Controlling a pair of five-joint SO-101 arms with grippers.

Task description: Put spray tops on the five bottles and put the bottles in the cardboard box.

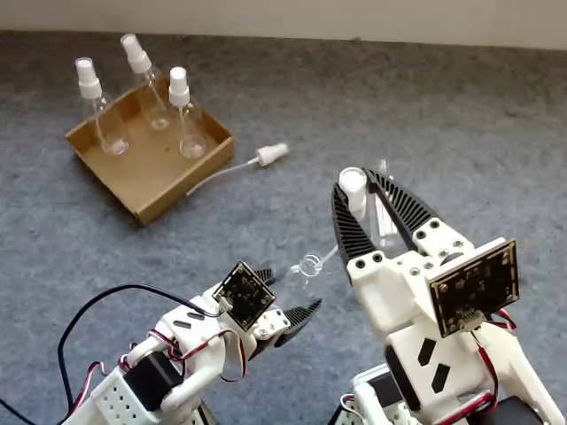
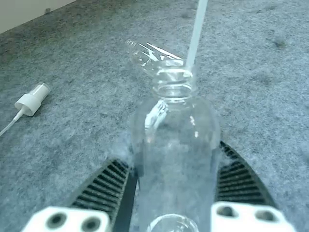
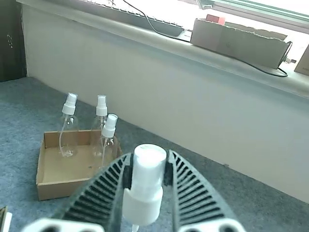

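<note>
My left gripper [image 1: 288, 294] [image 2: 171, 162] is shut on a clear open-necked bottle [image 1: 306, 266] [image 2: 174, 135], held low near the table's front. My right gripper [image 1: 358, 181] [image 3: 148, 157] is shut on a white spray top [image 1: 353, 184] [image 3: 145, 183] above and to the right of it. That top's thin tube [image 2: 195, 34] slants down to the bottle's mouth. Three bottles with tops [image 1: 142, 97] [image 3: 99, 130] stand in the cardboard box [image 1: 164, 199] [image 3: 48, 191] at the back left. Another bare bottle [image 2: 147, 54] [image 1: 384, 212] lies on the carpet by the right gripper.
A loose spray top [image 1: 272, 153] [image 2: 31, 101] with its long tube lies on the grey carpet just right of the box. A black cable [image 1: 89, 310] loops at the front left. Open carpet stretches across the back right.
</note>
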